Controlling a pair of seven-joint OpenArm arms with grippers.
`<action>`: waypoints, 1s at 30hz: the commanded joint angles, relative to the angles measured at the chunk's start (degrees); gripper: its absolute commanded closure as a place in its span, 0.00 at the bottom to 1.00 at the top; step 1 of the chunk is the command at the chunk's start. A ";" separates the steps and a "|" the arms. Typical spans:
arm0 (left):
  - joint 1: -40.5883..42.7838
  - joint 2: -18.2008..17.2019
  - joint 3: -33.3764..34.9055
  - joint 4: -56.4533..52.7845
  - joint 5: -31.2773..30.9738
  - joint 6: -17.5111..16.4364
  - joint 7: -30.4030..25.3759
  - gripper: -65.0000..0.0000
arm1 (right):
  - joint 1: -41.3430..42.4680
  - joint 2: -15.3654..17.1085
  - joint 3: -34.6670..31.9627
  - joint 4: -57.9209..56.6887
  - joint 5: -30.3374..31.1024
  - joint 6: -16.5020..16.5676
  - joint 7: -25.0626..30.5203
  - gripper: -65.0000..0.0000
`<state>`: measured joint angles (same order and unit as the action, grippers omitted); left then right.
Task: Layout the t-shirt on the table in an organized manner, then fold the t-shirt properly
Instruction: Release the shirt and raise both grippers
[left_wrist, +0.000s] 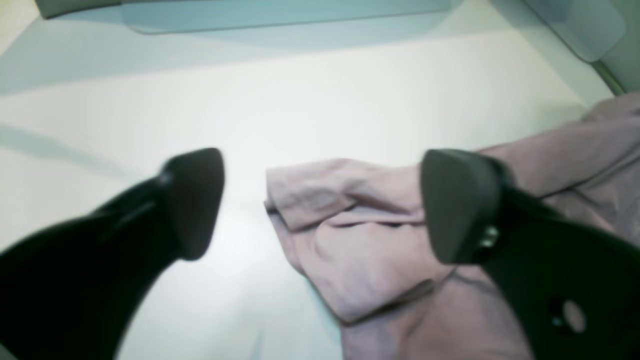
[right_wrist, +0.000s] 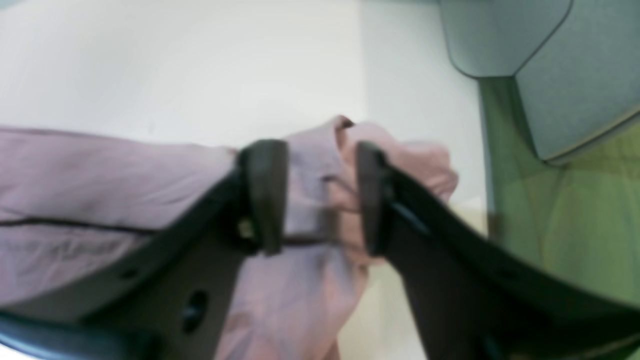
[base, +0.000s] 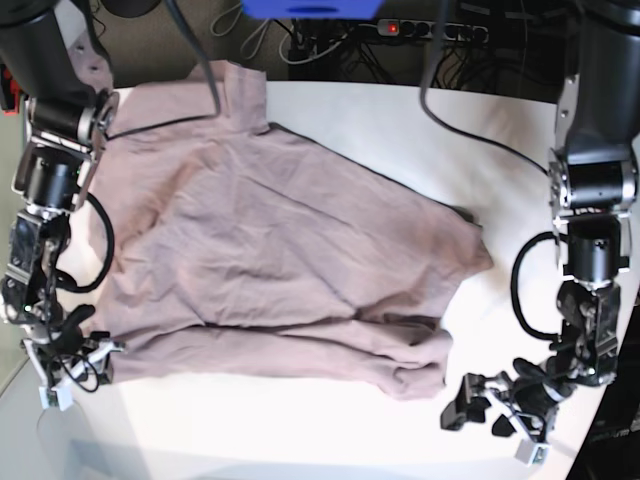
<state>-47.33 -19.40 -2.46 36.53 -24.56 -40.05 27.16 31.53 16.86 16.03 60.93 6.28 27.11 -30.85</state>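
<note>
Left gripper (left_wrist: 322, 205) jaws wide apart, nothing between the pads, just off the shirt (base: 270, 260) corner. Right gripper (right_wrist: 320, 195) jaws parted above the shirt, no fold between them. Shirt spread wrinkled across the table (base: 330, 440), lower edge bunched.

The t-shirt (base: 270, 260) was soft matt cloth, dusty mauve, creased all over, its hems stitched; the table (base: 300, 435) was smooth and white with a faint sheen under the light; the left gripper (left_wrist: 320, 205) had dull black plastic fingers (left_wrist: 192, 200), smooth-faced; the right gripper (right_wrist: 317, 197) looked alike.
</note>
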 joint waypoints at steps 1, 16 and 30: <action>-2.47 -0.95 -0.31 1.58 -1.42 0.05 -1.36 0.00 | 0.95 1.20 0.28 2.15 1.06 0.01 1.53 0.54; 32.61 -2.10 -17.37 39.55 -1.16 0.05 17.90 0.00 | -26.12 -3.19 4.14 35.03 1.23 0.01 1.09 0.54; 42.63 -0.07 -17.89 31.47 -1.60 0.05 4.54 0.00 | -33.16 -8.73 8.45 36.44 1.23 0.01 1.00 0.54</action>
<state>-3.36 -18.48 -19.94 66.94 -24.80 -39.66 33.56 -2.28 7.55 24.29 96.36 6.68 27.16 -31.33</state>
